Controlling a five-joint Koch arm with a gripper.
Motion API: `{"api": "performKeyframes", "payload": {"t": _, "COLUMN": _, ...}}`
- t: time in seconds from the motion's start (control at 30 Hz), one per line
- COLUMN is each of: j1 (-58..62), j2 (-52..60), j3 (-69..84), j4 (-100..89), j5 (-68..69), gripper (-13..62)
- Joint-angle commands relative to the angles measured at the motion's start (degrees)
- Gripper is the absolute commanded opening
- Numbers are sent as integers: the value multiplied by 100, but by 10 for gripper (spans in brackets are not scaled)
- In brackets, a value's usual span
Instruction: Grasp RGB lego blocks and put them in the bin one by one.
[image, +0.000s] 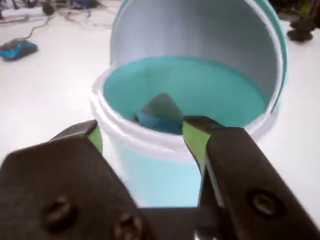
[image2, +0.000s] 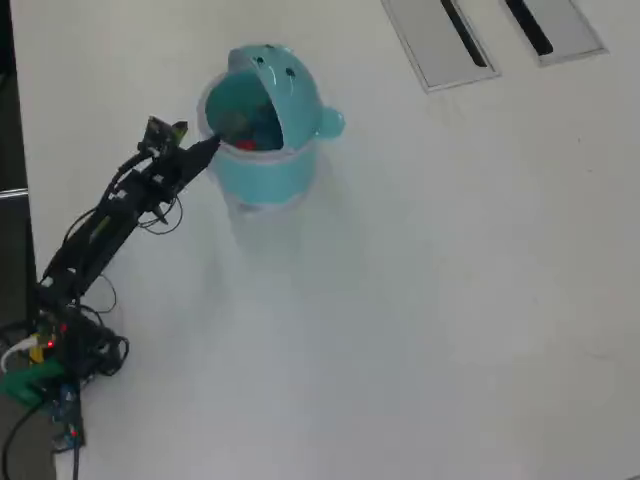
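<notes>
The gripper (image: 142, 131) hangs spread and empty over the bin (image2: 262, 175) rim, blocks inside; this looks like a finished drop, so retreat is probably next

bin (image2: 262, 170): 1 | blocks seen inside: blue (image: 159, 122) 1, red (image2: 247, 145) 1 | grey slotted panels (image2: 437, 40): 2

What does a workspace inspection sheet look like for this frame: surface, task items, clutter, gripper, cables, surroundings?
Surface: white table, bare around the bin.
Job's things: teal bin, lid tipped open; blue block and something red inside; no yellow-green block seen.
Clutter: blue object at table edge.
Gripper: gripper open, empty, at the bin's rim.
Cables: wires along the arm and its base.
Surroundings: grey slotted panels.
</notes>
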Motion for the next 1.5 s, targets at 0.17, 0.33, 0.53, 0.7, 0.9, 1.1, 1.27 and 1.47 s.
{"api": "performKeyframes", "payload": {"t": 0.17, "j1": -527, "j2": 1362, "j3": 1046, "j4": 44, "j5": -9, "gripper": 301}}
{"api": "performKeyframes", "payload": {"t": 0.33, "j1": -914, "j2": 2065, "j3": 1951, "j4": 475, "j5": 0, "gripper": 301}}
{"api": "performKeyframes", "payload": {"t": 0.53, "j1": -1081, "j2": 2769, "j3": 2777, "j4": 905, "j5": 44, "gripper": 301}}
{"api": "performKeyframes", "payload": {"t": 0.7, "j1": -1301, "j2": 3305, "j3": 3437, "j4": 1292, "j5": 79, "gripper": 308}}
{"api": "performKeyframes", "payload": {"t": 0.9, "j1": -1696, "j2": 3753, "j3": 4184, "j4": 1784, "j5": 229, "gripper": 325}}
{"api": "performKeyframes", "payload": {"t": 1.1, "j1": -2013, "j2": 3806, "j3": 4491, "j4": 1811, "j5": 343, "gripper": 325}}
{"api": "performKeyframes", "payload": {"t": 1.27, "j1": -2443, "j2": 3788, "j3": 4746, "j4": 1811, "j5": 562, "gripper": 326}}
{"api": "performKeyframes", "payload": {"t": 1.47, "j1": -2795, "j2": 3806, "j3": 5054, "j4": 1802, "j5": 703, "gripper": 332}}
